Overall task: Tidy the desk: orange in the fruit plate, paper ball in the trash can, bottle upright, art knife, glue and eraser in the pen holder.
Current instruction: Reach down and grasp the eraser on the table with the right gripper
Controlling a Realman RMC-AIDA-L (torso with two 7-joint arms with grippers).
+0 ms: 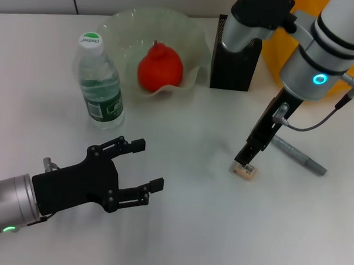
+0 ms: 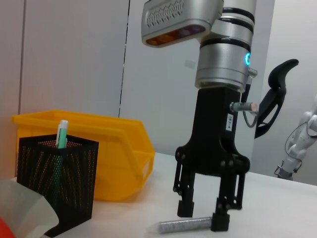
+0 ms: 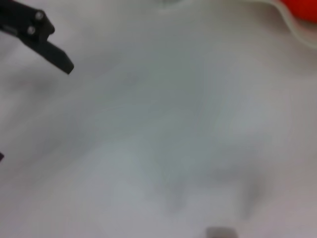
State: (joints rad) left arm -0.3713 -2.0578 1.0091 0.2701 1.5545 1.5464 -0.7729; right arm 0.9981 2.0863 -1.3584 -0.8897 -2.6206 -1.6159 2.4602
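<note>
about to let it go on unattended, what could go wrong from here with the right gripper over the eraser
The eraser is tiny, and the open right gripper sits right over it, so closing off-centre might flick it away rather than pinch it. The glue lies on the desk just beside that gripper, so a finger could nudge or roll it. The left gripper hovers open, apart.

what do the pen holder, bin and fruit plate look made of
Pen holder: likely black metal mesh, see-through grid walls. Bin: glossy yellow plastic, smooth moulded sides. Fruit plate: translucent pale-green plastic or glass, wavy rim; can't tell which.
</note>
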